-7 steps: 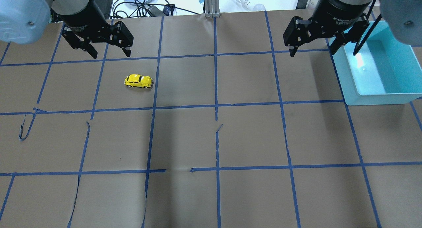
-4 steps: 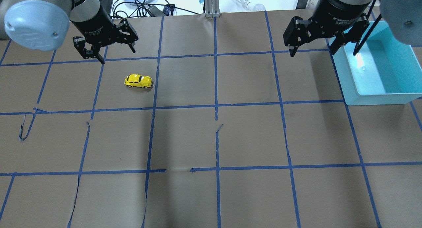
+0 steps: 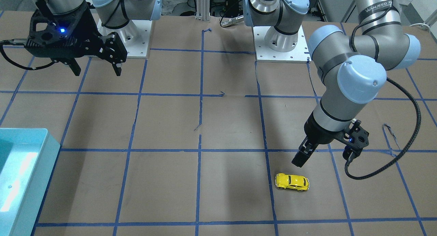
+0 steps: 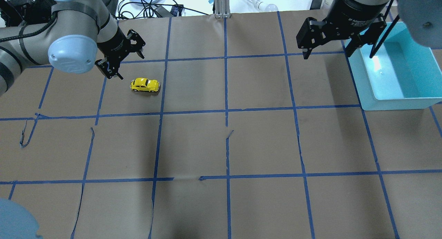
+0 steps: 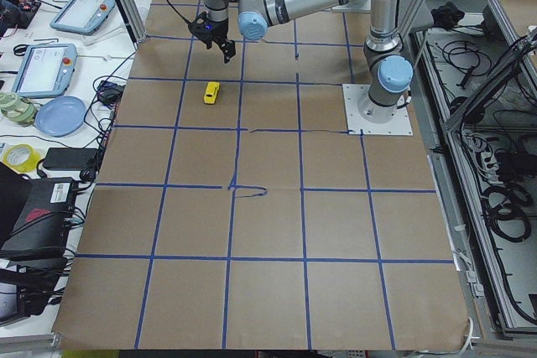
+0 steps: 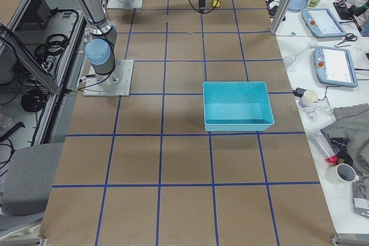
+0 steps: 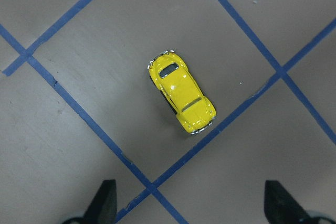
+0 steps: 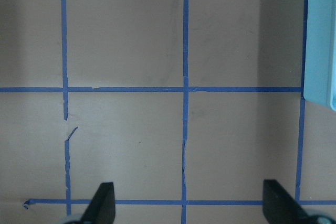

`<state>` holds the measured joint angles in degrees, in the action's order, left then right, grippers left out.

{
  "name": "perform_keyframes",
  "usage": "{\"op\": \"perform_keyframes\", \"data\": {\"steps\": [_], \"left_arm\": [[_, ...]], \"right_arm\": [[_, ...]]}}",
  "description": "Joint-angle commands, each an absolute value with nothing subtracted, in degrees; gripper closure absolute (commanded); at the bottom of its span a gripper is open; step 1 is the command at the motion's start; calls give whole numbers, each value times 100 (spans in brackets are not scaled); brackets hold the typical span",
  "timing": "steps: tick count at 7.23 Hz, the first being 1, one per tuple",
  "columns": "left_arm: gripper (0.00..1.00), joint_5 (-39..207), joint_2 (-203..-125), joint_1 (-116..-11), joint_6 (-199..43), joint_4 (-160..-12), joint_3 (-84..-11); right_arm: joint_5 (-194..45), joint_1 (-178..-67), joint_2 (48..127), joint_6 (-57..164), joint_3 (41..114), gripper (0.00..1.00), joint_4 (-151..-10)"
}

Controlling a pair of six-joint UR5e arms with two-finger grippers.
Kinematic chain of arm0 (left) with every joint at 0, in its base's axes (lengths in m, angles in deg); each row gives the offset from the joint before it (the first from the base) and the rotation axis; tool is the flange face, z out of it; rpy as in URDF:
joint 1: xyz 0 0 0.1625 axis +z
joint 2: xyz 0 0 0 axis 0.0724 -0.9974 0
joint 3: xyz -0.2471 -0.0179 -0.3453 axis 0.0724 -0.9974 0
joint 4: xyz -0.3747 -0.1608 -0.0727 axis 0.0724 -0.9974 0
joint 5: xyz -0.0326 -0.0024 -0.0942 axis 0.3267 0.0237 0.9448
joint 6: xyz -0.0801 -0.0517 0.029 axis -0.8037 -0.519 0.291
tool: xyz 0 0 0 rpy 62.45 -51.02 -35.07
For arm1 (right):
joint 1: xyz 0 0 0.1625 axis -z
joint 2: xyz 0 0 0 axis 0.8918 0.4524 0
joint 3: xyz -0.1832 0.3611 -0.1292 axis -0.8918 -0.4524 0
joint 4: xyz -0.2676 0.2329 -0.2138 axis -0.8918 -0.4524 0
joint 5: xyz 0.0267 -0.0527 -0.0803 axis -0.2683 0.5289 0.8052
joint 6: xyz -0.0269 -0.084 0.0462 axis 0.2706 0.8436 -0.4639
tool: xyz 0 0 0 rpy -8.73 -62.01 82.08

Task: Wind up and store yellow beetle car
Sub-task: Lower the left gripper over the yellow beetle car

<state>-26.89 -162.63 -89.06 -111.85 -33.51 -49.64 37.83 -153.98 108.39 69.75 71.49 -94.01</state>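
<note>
Over left table half | left gripper (image 4: 130, 67), jaws wide, is coming down, still well above yellow beetle car (image 4: 145, 85), untouched | grasp pending | right gripper (image 4: 327, 55) wide, by teal bin (image 4: 380, 103)

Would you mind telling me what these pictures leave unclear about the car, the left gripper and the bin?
Yellow beetle car: underside and any wind-up part, hidden under its own body in every view; tiny in the exterior right view.
Left gripper: front-facing view shows one finger clearly; the wrist hides the other.
Teal bin: cut off by the front-facing view's left edge; in the overhead view the right gripper covers one corner.
</note>
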Motion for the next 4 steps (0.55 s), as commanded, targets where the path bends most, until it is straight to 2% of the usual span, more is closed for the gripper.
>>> {"op": "perform_keyframes", "data": {"steps": [1,4], "left_arm": [[0,-2674,-16665,-8817,-11986,-3207,-4985],[0,-2657,-17254,-8809,-12588,-2681,-4977]], "right_arm": [[3783,-15389,10840,6979,7149,0,-9403],[3783,-15398,10840,6979,7149,0,-9404]]}}
